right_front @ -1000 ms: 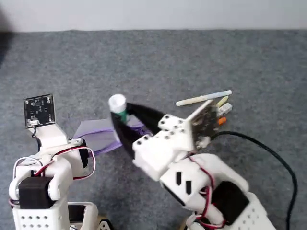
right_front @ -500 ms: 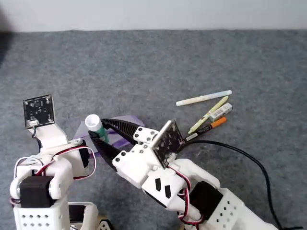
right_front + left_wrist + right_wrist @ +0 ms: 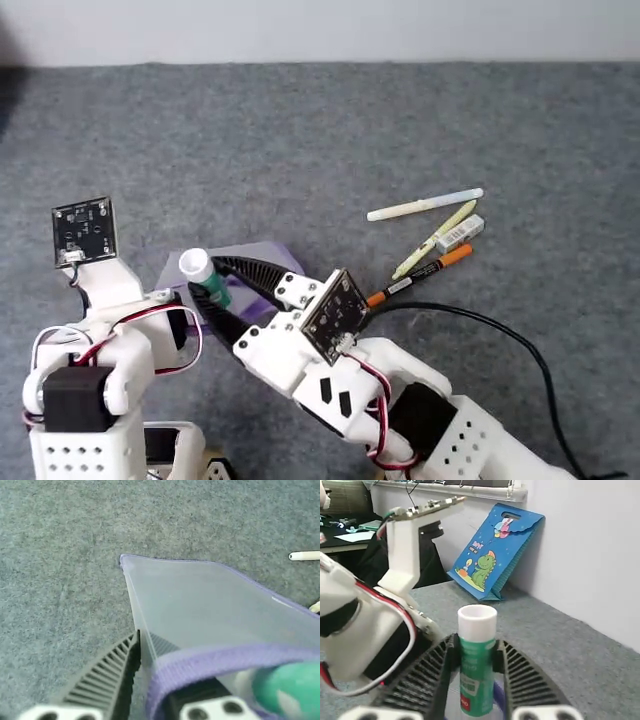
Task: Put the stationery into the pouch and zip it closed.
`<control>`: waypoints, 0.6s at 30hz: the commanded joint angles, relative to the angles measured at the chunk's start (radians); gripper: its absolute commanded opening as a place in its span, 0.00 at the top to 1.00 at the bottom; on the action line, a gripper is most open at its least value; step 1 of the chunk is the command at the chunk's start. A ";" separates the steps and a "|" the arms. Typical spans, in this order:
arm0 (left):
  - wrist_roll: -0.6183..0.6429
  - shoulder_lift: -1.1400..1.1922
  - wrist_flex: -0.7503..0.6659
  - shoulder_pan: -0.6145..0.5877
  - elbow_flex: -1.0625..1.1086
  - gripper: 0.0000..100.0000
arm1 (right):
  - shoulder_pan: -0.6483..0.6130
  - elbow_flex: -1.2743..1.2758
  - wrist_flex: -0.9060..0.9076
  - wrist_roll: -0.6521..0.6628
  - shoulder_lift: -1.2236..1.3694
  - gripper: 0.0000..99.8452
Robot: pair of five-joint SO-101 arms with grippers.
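High view, from the left: the left arm (image 3: pixel 100 345) stands at the near-left corner of the grey table (image 3: pixel 300 130). Its left gripper (image 3: pixel 145 652) is closed narrow on the edge of the pouch (image 3: pixel 262 254), which is pinched between the two black fingers (image 3: pixel 112 682). In the left wrist view the pouch (image 3: pixel 200 605) is a clear sleeve with a purple zip band, and it spreads out from the grip over the grey surface.

Just right of that grip, the right gripper (image 3: pixel 215 287) clamps the glue stick (image 3: pixel 207 280), a green tube with a white cap. The tube tilts, with its cap pointing away from the arms. The right wrist view shows the glue stick (image 3: pixel 477 660) squeezed between the ribbed fingers (image 3: pixel 427 677), with its lower end down at the purple band. Whether that end is inside the pouch cannot be told. The green tube (image 3: pixel 292 690) also shows close behind the zip band in the left wrist view.

Further right, well apart from the pouch, the other stationery lies loose on the table. An orange pen (image 3: pixel 430 270) lies nearest the right arm. A yellow-green marker (image 3: pixel 432 243) is just beside it, and a small white box (image 3: pixel 460 233) touches the marker's far end. A pale pen (image 3: pixel 425 206) lies beyond them. A black cable (image 3: pixel 500 325) curves across the near right of the table.

Behind the glue stick, a blue gift bag (image 3: pixel 495 550) leans against the wall (image 3: pixel 590 555).
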 commanded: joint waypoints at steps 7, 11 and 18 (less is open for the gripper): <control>0.014 0.021 -0.005 0.002 -0.005 0.99 | 0.041 -0.025 0.013 0.021 -0.007 0.90; 0.014 0.021 -0.005 0.002 -0.005 0.99 | 0.038 -0.078 0.096 0.018 -0.007 0.84; 0.014 0.021 -0.005 0.002 -0.005 0.99 | 0.033 -0.175 0.257 0.014 -0.031 0.82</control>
